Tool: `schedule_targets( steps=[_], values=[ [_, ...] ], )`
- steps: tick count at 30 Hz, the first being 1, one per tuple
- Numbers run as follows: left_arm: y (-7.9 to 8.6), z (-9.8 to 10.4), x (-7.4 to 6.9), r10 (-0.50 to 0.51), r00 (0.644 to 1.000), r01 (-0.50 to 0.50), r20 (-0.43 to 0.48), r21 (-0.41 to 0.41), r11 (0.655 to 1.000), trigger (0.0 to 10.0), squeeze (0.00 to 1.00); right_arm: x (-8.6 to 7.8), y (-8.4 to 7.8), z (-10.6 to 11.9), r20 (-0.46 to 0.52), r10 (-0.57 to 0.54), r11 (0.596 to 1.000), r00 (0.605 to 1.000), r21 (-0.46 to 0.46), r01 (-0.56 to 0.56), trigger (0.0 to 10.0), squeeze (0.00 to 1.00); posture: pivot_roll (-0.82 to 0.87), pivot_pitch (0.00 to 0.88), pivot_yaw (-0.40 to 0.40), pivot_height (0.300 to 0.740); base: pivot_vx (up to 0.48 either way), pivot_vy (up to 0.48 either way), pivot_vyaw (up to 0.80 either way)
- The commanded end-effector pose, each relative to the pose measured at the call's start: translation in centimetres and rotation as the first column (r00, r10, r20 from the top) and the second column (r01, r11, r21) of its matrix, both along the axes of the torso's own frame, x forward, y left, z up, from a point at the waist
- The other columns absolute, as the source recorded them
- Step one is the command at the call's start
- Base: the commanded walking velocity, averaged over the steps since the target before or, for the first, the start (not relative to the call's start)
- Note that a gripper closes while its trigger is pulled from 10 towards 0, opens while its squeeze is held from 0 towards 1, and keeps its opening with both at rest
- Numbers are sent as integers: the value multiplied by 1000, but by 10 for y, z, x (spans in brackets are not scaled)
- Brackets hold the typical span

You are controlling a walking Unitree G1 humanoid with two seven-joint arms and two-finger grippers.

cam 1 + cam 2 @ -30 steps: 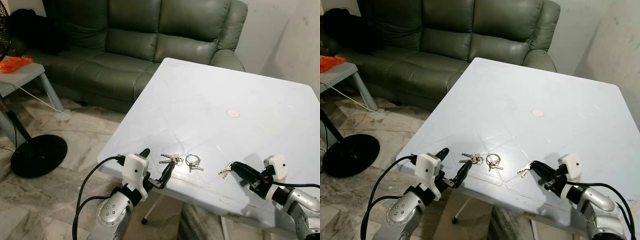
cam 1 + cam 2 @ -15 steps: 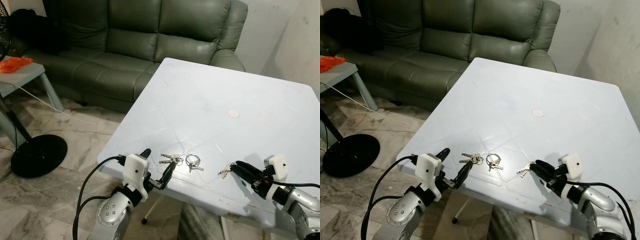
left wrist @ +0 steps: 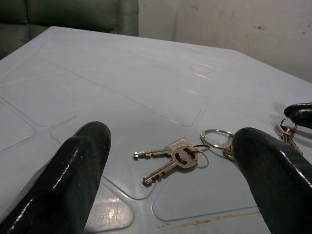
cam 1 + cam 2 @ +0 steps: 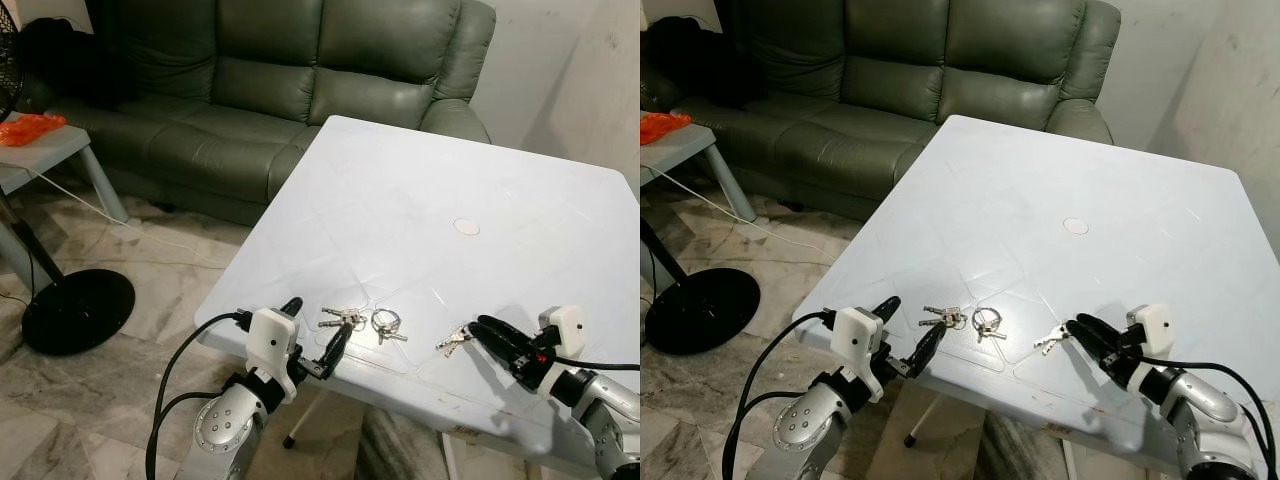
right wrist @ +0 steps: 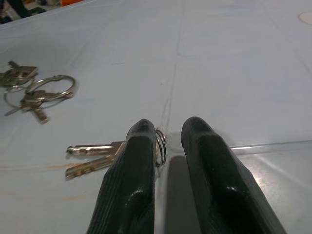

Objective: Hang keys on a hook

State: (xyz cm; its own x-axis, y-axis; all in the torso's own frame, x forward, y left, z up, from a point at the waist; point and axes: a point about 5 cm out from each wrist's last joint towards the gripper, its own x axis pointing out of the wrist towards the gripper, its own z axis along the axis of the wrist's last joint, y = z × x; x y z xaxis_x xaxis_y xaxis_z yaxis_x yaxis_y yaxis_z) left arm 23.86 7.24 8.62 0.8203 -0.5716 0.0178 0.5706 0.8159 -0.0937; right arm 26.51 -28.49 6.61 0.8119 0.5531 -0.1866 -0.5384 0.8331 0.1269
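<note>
Your right gripper (image 5: 163, 131) sits low with its fingers slightly parted around the ring of the nearest keys (image 5: 95, 155), apparently to pinch it; your left gripper (image 3: 168, 146), wide open, straddles another bunch (image 3: 168, 156)

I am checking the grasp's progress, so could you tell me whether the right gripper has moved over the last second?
Yes. Against the round mark on the table, the right gripper has shifted slightly to the right.

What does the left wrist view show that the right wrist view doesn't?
Left wrist view, not the right: the open left tool, the sofa and the wall. Right wrist view, not the left: the right tool seen close, its fingers straddling a key ring. Both: the table, three key sets and the white disc.
</note>
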Motion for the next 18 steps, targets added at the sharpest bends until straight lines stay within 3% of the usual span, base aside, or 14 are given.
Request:
schedule_targets(
  steps=[1,14,16,17,18],
  values=[
    [-2,3,0,-12,1000,12,11,-1,1000,10000,0,-3,-4,0,-20,16,1000,1000,-17,-17,10000,0,-27,50,-66,740,0,0,0],
    [-3,3,0,-12,1000,13,12,-2,1000,10000,0,-5,-1,-3,-30,34,999,999,-18,-34,10000,0,-25,51,-68,740,0,0,0],
    [-3,3,0,-12,1000,12,12,-2,1000,10000,0,-4,-2,-2,-25,27,999,999,-21,-28,4627,0,-24,53,-68,740,0,0,0],
    [-3,3,0,-12,1000,12,12,-2,1000,10000,0,-4,-2,-2,-25,27,999,999,-21,-28,4627,0,-24,53,-68,740,0,0,0],
    [-3,3,0,-10,1000,10,11,-3,1000,10000,0,-4,-1,-2,-27,29,999,999,-16,-29,10000,0,-24,52,-69,740,0,0,0]
  ],
)
